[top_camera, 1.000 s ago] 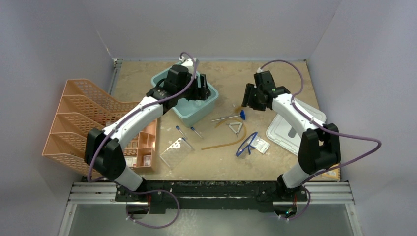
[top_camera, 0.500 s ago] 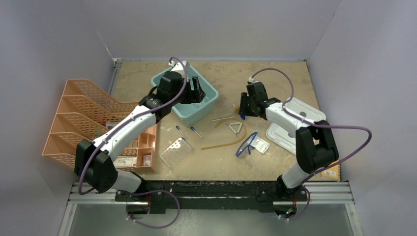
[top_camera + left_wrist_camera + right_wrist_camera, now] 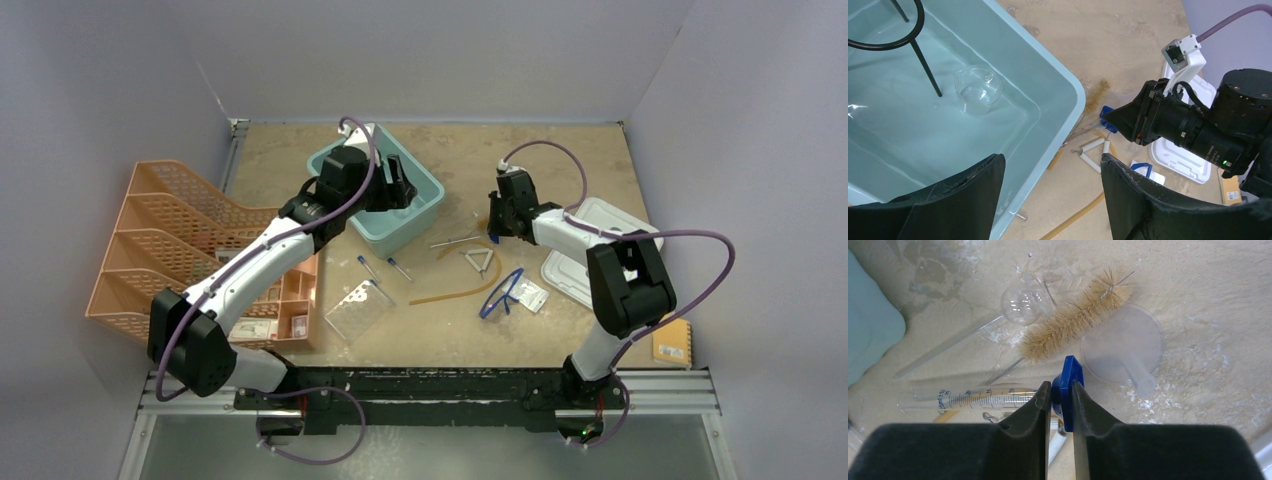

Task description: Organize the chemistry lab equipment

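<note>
The right gripper [image 3: 1060,390] pinches, jaws narrow, the blue foot [image 3: 1068,371] of the graduated cylinder [image 3: 973,399], which lies flat on the surface [image 3: 1208,280] pointing to 9 o'clock. The foot is likely chosen as its one raised edge. The bristle brush [image 3: 1073,315] lies at 12 o'clock. The left gripper [image 3: 1052,165] hovers, jaws wide and empty, over the teal bin [image 3: 1068,82], which holds the black wire ring stand [image 3: 925,67] and a small glass beaker [image 3: 978,90] and is probably the collecting place.

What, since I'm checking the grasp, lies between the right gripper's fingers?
The blue base of the graduated cylinder, pinched by the right gripper, in the right wrist view.
</note>
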